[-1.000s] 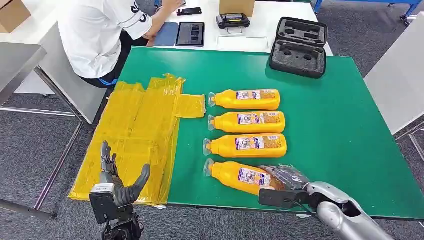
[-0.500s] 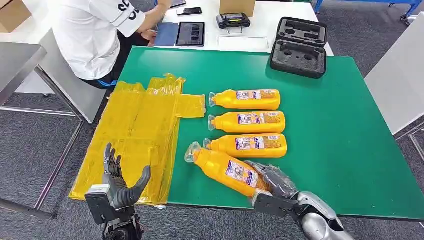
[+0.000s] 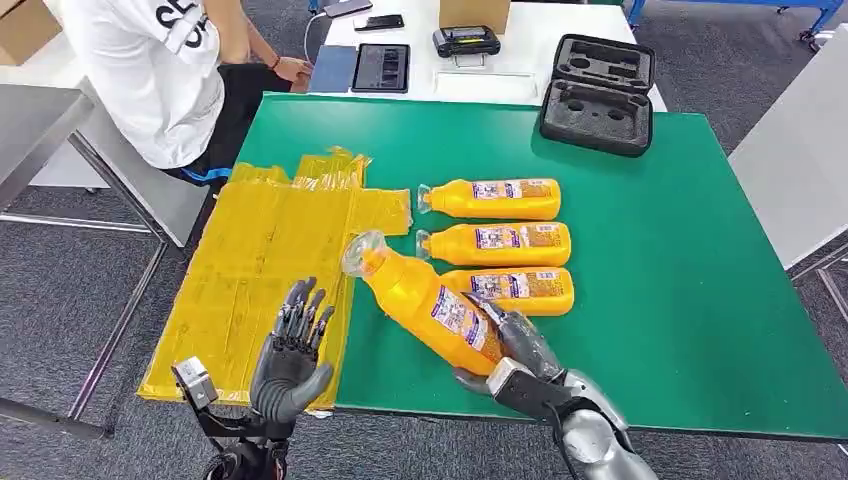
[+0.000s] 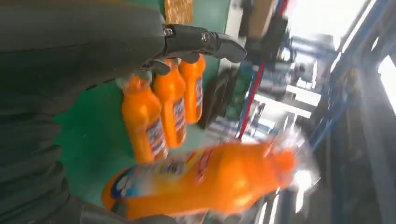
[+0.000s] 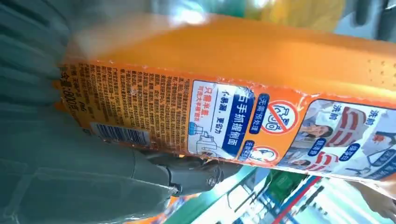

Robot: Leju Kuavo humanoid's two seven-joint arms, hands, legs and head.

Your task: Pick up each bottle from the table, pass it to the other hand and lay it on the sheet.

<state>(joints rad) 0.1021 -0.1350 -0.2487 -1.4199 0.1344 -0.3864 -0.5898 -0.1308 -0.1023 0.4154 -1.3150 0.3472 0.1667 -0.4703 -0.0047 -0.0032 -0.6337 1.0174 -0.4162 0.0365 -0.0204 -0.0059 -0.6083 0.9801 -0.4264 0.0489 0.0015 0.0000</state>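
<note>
Green worktop [image 3: 650,260] carries yellow sheet [image 3: 260,270] ahead of the left hand's fingers [image 3: 300,315]. Three bottles [image 3: 495,243] lie in a row just beyond the right hand's fingers [image 3: 520,335]. Lifted bottle [image 3: 425,300]: base gripped by right hand [image 3: 515,355], cap tilted up toward the sheet. Left hand [image 3: 288,365]: fingers spread wide, holding nothing, apart from the bottle.

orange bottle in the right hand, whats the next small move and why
Probably carry the orange bottle further toward the left hand: the right hand grips its base, cap end raised toward the yellow sheet, and the left hand waits open, apart from it.
</note>
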